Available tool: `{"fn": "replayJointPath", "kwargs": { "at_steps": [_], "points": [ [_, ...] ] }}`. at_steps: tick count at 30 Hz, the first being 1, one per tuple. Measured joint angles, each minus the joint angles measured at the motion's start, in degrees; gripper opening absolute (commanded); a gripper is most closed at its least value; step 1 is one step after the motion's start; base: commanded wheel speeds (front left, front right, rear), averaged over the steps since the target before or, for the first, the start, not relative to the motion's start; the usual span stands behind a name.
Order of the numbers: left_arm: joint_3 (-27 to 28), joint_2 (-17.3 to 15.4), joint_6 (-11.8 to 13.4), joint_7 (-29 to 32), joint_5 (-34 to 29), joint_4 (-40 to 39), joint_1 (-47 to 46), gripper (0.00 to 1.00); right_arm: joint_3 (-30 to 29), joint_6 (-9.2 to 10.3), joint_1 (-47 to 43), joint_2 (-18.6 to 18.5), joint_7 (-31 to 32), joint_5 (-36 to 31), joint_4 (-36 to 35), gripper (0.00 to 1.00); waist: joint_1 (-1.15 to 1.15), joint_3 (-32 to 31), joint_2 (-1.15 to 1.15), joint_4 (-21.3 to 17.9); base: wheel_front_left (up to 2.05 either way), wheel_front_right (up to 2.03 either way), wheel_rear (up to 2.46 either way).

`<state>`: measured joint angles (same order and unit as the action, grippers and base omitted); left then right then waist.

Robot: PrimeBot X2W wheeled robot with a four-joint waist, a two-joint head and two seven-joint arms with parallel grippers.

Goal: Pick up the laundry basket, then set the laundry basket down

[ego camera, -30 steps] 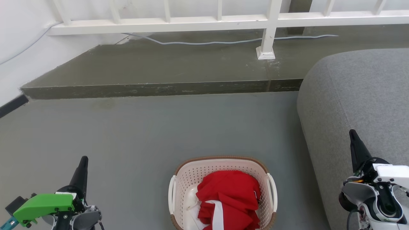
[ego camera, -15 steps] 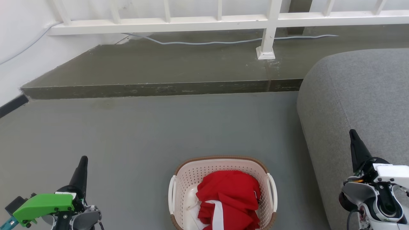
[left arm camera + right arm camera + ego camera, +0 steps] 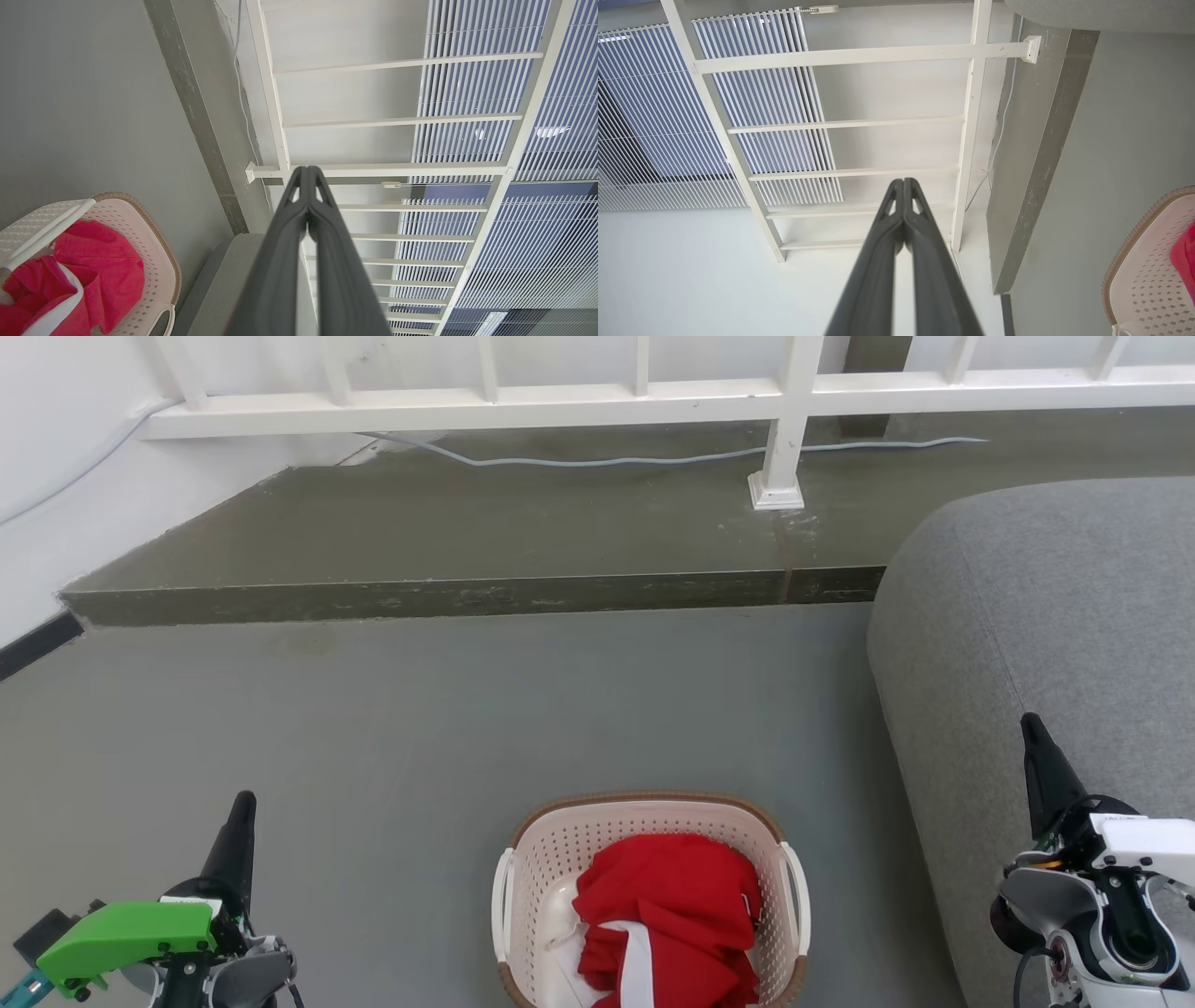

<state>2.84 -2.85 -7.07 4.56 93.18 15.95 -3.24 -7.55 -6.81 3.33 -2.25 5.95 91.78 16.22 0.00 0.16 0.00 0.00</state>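
The laundry basket stands on the grey floor at the bottom middle of the head view, cream-white and perforated, with a brown rim and white loop handles on its left and right sides. Red and white cloth fills it. My left gripper is at the lower left, well apart from the basket, its fingers pressed together and holding nothing. My right gripper is at the lower right, over the sofa's edge, also shut and holding nothing. The basket also shows at the left wrist view's lower left, and its rim at the right wrist view's right edge.
A grey sofa rises just right of the basket. Beyond the open floor a raised concrete step crosses the view, with a white railing, its post and a loose grey cable. A white wall stands at left.
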Motion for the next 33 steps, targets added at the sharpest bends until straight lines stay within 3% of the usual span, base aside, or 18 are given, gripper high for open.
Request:
{"fn": "replayJointPath", "kwargs": {
  "at_steps": [33],
  "points": [
    [0.2, 0.0, 0.0, 0.4, 0.0, 0.0, 0.0, 0.00, 0.0, -0.01, 0.0, 0.0, 0.2, 0.0, -0.1, 0.00, 0.00, 0.0, 0.00, 0.0, 0.00, 0.00, 0.00]
  ]
}}
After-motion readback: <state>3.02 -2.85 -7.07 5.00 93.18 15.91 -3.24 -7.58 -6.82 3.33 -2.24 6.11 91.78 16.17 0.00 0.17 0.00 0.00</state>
